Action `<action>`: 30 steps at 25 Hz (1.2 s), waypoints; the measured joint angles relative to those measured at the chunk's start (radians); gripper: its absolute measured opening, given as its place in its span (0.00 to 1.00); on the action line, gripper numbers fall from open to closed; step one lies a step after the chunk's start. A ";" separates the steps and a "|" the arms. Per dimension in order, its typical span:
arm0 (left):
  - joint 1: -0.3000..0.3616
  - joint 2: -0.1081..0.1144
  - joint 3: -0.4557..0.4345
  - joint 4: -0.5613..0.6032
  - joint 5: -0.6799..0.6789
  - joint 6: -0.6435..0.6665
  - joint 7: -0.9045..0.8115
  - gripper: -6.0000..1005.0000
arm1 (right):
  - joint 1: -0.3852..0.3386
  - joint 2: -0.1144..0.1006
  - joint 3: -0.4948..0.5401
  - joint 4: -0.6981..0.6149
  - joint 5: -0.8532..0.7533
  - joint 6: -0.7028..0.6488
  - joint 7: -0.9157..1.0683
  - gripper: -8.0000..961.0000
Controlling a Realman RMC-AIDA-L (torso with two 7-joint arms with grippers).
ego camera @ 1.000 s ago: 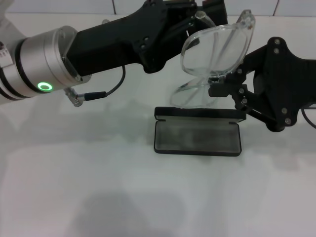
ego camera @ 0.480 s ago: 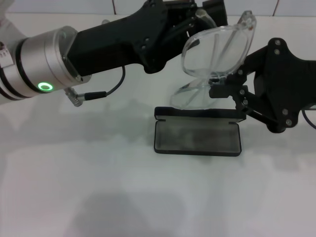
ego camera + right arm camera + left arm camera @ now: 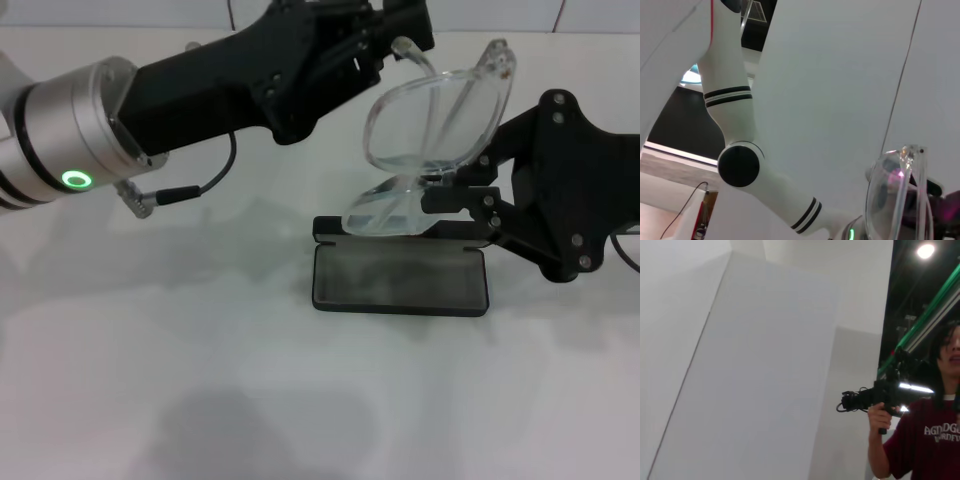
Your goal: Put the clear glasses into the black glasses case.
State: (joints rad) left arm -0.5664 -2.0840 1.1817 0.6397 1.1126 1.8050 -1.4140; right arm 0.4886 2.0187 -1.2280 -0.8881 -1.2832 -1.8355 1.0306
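Since a second ago we see the clear glasses (image 3: 432, 130) dip lower, pinched by our right gripper (image 3: 447, 188) high above the open black glasses case (image 3: 400, 275) — grey-lined, holding nothing — while our left gripper (image 3: 385, 35), fingers unreadable, hovers by the frame.

The left gripper (image 3: 400, 25) runs past the head view's top edge, so its fingertips cannot be made out. The back edge of the black glasses case (image 3: 400, 278) is partly covered by the clear glasses (image 3: 432, 120). In the right wrist view the picture's lower edge cuts off the glasses' lens.
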 joint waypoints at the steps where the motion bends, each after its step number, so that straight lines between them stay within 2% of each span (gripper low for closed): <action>1: 0.000 -0.001 0.003 0.000 0.002 0.002 -0.001 0.11 | -0.001 0.000 0.001 0.000 0.000 0.002 0.000 0.07; 11: -0.004 0.000 0.021 0.001 0.007 0.013 -0.007 0.11 | -0.006 0.002 0.007 0.005 0.009 0.009 0.001 0.07; 17: 0.002 0.004 -0.017 -0.004 0.011 0.006 0.016 0.11 | -0.008 0.003 0.003 0.002 0.009 0.003 0.006 0.07; 19: 0.003 0.015 -0.049 -0.017 0.016 -0.002 0.027 0.11 | -0.009 0.003 -0.001 -0.002 0.008 0.005 0.013 0.07; 23: 0.009 0.049 -0.165 -0.040 0.064 -0.024 0.039 0.11 | -0.001 -0.001 -0.002 -0.053 -0.021 0.012 0.099 0.07; 24: 0.019 0.066 -0.211 -0.039 0.090 -0.025 0.039 0.11 | -0.002 -0.002 -0.003 -0.110 -0.052 0.018 0.159 0.07; 26: 0.030 0.084 -0.244 -0.036 0.107 -0.025 0.036 0.11 | -0.006 -0.002 -0.002 -0.232 -0.128 0.031 0.292 0.07; 27: 0.037 0.095 -0.258 -0.036 0.116 -0.025 0.034 0.11 | -0.007 -0.003 -0.002 -0.315 -0.172 0.033 0.385 0.07; 28: 0.051 0.116 -0.278 -0.035 0.124 -0.026 0.030 0.11 | -0.007 -0.003 -0.002 -0.386 -0.215 0.034 0.472 0.07; 30: 0.070 0.137 -0.297 -0.034 0.128 -0.026 0.029 0.11 | 0.009 -0.011 0.004 -0.572 -0.314 0.020 0.704 0.07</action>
State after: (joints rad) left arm -0.4960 -1.9466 0.8848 0.6052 1.2402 1.7794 -1.3850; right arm 0.4972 2.0074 -1.2238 -1.4601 -1.5971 -1.8151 1.7344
